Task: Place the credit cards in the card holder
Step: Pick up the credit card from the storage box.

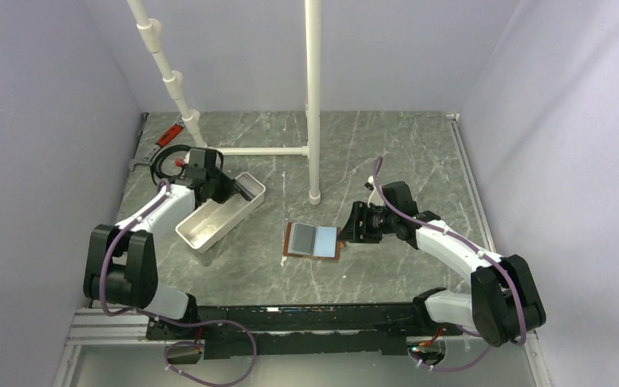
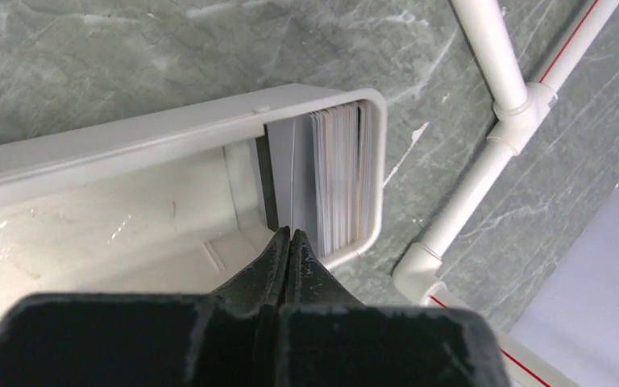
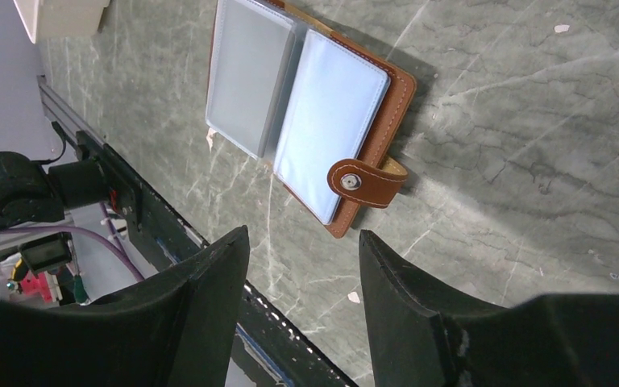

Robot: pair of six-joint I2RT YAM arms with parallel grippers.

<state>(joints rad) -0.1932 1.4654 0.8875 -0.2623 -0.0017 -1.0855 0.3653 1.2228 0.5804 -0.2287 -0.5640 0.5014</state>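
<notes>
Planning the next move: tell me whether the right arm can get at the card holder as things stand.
Probably yes. The right gripper, jaws open, hangs just beside the card holder, on its snap-tab side, with only bare table between them.

Finding: a robotics laboratory test cell, not a domestic or retail space. Plain lavender-grey panels (image 1: 40, 121) close the work area at the left, back and right of the overhead frame. The working surface is a grey-green marbled tabletop (image 1: 387, 153). A frame of white plastic pipes (image 1: 313, 97) stands at upper centre. A left arm (image 1: 149, 218) and a right arm (image 1: 451, 250), white with black joints, sit on a black base rail (image 1: 306, 318) along the lower edge. Bare aluminium extrusion (image 1: 105, 330) lies beneath it, and exposed purple cables (image 1: 209, 355) loop at lower left.
</notes>
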